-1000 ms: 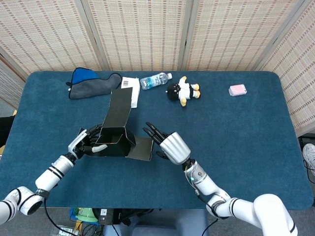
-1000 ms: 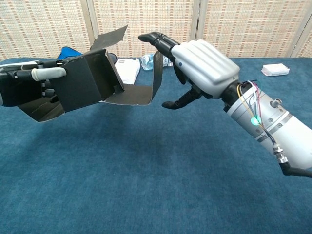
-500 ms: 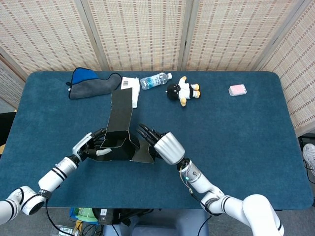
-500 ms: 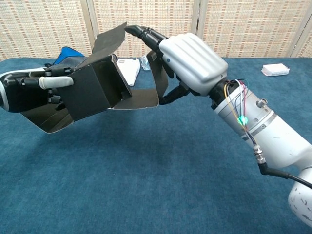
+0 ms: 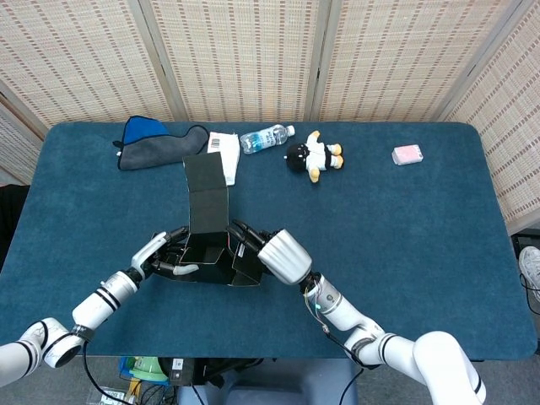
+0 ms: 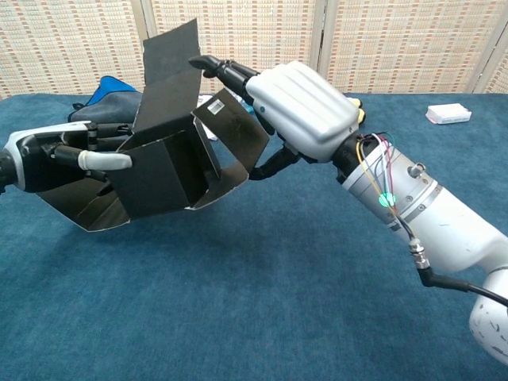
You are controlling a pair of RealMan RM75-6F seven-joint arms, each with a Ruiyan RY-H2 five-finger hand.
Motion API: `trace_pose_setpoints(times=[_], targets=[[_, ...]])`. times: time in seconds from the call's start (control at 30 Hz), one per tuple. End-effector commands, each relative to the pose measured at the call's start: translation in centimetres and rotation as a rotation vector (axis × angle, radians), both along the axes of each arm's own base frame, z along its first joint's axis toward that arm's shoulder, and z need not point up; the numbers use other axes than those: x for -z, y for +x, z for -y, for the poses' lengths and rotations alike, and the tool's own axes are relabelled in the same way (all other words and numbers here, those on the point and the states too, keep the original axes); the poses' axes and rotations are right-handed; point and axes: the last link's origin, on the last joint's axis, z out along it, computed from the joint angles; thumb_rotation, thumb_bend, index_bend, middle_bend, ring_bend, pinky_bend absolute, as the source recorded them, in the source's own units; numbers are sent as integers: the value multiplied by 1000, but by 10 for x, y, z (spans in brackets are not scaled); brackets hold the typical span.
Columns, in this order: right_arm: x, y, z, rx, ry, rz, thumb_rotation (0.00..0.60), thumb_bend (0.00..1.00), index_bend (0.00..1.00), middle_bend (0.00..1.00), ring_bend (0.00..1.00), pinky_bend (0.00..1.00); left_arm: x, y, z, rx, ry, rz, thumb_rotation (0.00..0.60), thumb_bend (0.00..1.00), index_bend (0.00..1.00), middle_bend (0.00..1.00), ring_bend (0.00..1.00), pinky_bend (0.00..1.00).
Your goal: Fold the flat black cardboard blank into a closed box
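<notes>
The black cardboard box (image 5: 207, 253) (image 6: 163, 171) is partly folded and lifted off the table, its long lid flap (image 5: 205, 198) (image 6: 169, 75) standing up at the back. My left hand (image 5: 160, 256) (image 6: 67, 151) holds the box's left wall, thumb lying over the front face. My right hand (image 5: 272, 255) (image 6: 294, 107) presses its fingers against the right side flap (image 6: 238, 135), which is tipped in towards the box. The thumb reaches under that flap.
Along the far edge of the blue table (image 5: 405, 253) lie a blue-grey cloth (image 5: 152, 143), a white paper (image 5: 224, 152), a water bottle (image 5: 266, 137), a small plush toy (image 5: 314, 156) and a pink packet (image 5: 407, 154).
My right hand moved left and pushed the side flap from standing upright to tipped in towards the box. The box turned a little and its lid flap stands more upright.
</notes>
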Motion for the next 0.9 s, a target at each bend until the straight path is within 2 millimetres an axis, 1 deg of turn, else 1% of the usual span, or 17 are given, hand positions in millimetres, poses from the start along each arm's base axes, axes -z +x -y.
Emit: trace_pose_setpoints(times=[0.03, 0.3, 0.53, 0.9], targets=[[2, -2, -1, -3, 7, -31, 600, 0, 0, 149, 686, 1000, 5, -1, 2, 32, 10, -49, 600, 166, 218, 269, 553, 695], [8, -9, -2, -17, 26, -117, 600, 0, 0, 164, 687, 1000, 15, -3, 3, 84, 48, -143, 600, 166, 218, 269, 553, 695], [20, -15, -7, -37, 54, -197, 600, 0, 0, 177, 688, 1000, 27, -1, 8, 130, 53, -207, 600, 166, 218, 269, 553, 695], [37, -20, -9, -45, 80, -249, 600, 2, 0, 185, 694, 1000, 38, 1, 10, 131, 43, -216, 600, 166, 217, 269, 553, 695]])
